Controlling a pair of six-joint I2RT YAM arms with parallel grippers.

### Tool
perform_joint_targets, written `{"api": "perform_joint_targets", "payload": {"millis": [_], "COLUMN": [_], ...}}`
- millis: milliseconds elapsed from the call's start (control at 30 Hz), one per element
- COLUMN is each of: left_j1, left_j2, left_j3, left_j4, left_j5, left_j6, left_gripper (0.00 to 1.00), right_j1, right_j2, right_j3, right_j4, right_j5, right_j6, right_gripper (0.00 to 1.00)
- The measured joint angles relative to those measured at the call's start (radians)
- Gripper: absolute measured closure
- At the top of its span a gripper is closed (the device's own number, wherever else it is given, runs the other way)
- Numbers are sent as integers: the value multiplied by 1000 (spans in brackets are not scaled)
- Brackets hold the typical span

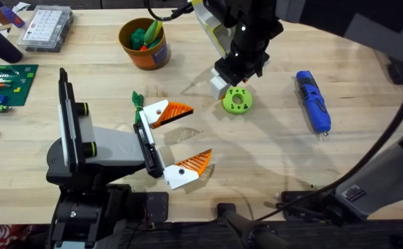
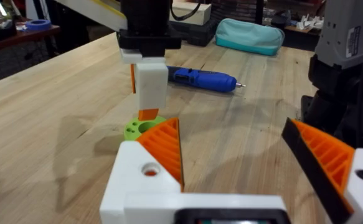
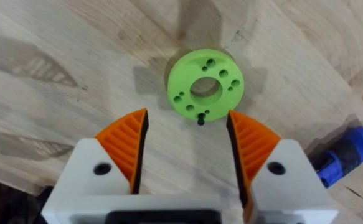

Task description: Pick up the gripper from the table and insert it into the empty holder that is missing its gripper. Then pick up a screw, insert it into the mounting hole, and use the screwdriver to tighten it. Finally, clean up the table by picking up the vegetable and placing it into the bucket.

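Note:
My right gripper [image 1: 232, 83] [image 3: 186, 143] hangs open just above a lime-green disc [image 1: 237, 100] [image 3: 205, 84] [image 2: 142, 128] with a centre hole and several small holes. A small black screw [image 3: 201, 119] stands at the disc's rim, between the lines of the fingers. The blue screwdriver [image 1: 313, 102] [image 2: 200, 79] lies flat to the right of the disc. The orange bucket [image 1: 144, 43] at the back holds green and orange pieces. My left gripper [image 1: 180, 138] [image 2: 237, 155] is open and empty, with a green vegetable [image 1: 139, 102] beside its far finger. The loose gripper and the holder are out of view.
A clear box of small parts [image 1: 45, 28] and a green studded plate [image 1: 4, 84] sit at the far left. A teal pouch [image 2: 249, 36] lies on the table near its right end. Bare wood stretches between the two grippers.

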Motion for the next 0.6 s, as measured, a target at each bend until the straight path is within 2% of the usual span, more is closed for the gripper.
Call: {"api": "perform_joint_targets", "payload": {"millis": [600], "left_j1": [0], "left_j2": [0], "left_j3": [0], "left_j4": [-2], "left_j5": [0], "left_j6": [0], "left_gripper": [10], "right_j1": [0], "right_j2": [0], "right_j3": [-1], "right_j4": [-18], "right_j5": [-9], "right_j6": [35], "right_gripper": [246]}}
